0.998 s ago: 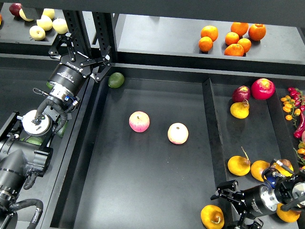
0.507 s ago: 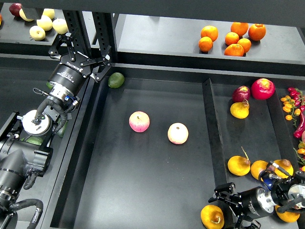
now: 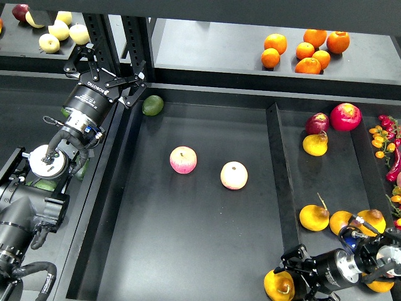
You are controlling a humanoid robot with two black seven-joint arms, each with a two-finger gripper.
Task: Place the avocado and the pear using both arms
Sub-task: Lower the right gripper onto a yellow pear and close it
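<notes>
The pear (image 3: 278, 285), golden yellow-orange with a brownish hollow, lies at the front right of the middle tray. My right gripper (image 3: 297, 274) comes in from the lower right and is open, with its fingers right beside the pear's right side. The avocado (image 3: 152, 105), green and oval, lies in the back left corner of the middle tray (image 3: 188, 251). My left gripper (image 3: 106, 68) is open and empty, just left of the avocado and above the tray's left wall.
Two pink-and-yellow apples (image 3: 183, 160) (image 3: 234, 175) lie mid-tray. Yellow pears (image 3: 314, 217), a red apple (image 3: 346, 116) and other fruit fill the right tray. Oranges (image 3: 307, 49) sit on the back shelf, pale apples (image 3: 59, 30) at back left. A divider wall (image 3: 278, 175) separates the trays.
My right gripper has slid left and down, from a little apart to right beside the front pear. The left arm and the avocado have not moved.
</notes>
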